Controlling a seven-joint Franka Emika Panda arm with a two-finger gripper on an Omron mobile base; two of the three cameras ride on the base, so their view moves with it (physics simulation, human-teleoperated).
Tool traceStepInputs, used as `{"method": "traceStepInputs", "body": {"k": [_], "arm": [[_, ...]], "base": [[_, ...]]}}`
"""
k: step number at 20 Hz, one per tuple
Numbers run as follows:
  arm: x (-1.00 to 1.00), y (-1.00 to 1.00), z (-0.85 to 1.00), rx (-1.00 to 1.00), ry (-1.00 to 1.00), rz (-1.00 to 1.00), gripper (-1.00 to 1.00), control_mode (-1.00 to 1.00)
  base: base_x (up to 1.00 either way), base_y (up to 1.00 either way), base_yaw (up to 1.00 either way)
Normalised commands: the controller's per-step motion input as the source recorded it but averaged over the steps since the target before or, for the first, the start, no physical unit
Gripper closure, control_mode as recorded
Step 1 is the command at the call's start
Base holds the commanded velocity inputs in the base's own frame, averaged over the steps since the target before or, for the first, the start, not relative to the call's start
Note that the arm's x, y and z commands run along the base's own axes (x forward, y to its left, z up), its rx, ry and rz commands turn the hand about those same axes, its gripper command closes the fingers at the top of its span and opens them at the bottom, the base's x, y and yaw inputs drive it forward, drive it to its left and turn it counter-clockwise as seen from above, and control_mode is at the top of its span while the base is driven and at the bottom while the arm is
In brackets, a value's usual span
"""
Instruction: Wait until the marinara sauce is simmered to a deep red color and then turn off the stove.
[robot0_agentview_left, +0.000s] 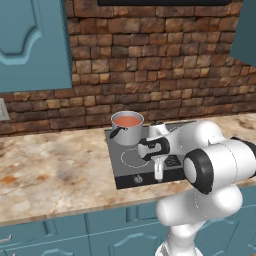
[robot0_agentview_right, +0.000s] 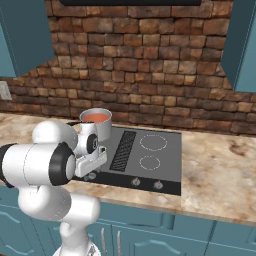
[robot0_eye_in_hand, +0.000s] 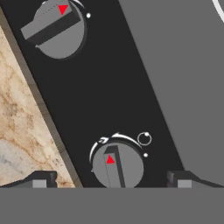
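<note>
The marinara sauce (robot0_agentview_left: 127, 121) (robot0_agentview_right: 95, 117) is an orange-red disc filling a small grey steel pot (robot0_agentview_left: 128, 133) on the stove's (robot0_agentview_left: 170, 131) (robot0_agentview_right: 165, 161) back left burner. My gripper (robot0_agentview_left: 158, 174) (robot0_eye_in_hand: 111, 181) points down at the stove's black front strip. Its jaws are open and stand either side of a round grey knob (robot0_eye_in_hand: 117, 165), apart from it. That knob's bar and red triangle point up the hand view. A second knob (robot0_eye_in_hand: 57, 26) lies further along the strip.
Marbled beige counter (robot0_agentview_left: 50, 170) (robot0_eye_in_hand: 17, 127) runs on both sides of the stove, with a brick wall behind. Teal cabinets hang above left and right. Two more knobs (robot0_agentview_right: 135, 182) (robot0_agentview_right: 158, 185) sit on the front strip to the right.
</note>
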Motion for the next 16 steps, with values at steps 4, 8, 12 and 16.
{"method": "traceStepInputs", "body": {"k": [4,8,12,16], "arm": [[0.00,0.00,0.00,0.00,0.00,0.00,-1.00,-1.00],[0.00,0.00,0.00,0.00,0.00,0.00,-1.00,-1.00],[0.00,0.00,0.00,0.00,0.00,0.00,-1.00,-1.00],[0.00,0.00,0.00,0.00,0.00,0.00,-1.00,-1.00]], "base": [[0.00,0.00,0.00],[0.00,0.00,0.00],[0.00,0.00,0.00],[0.00,0.00,0.00]]}}
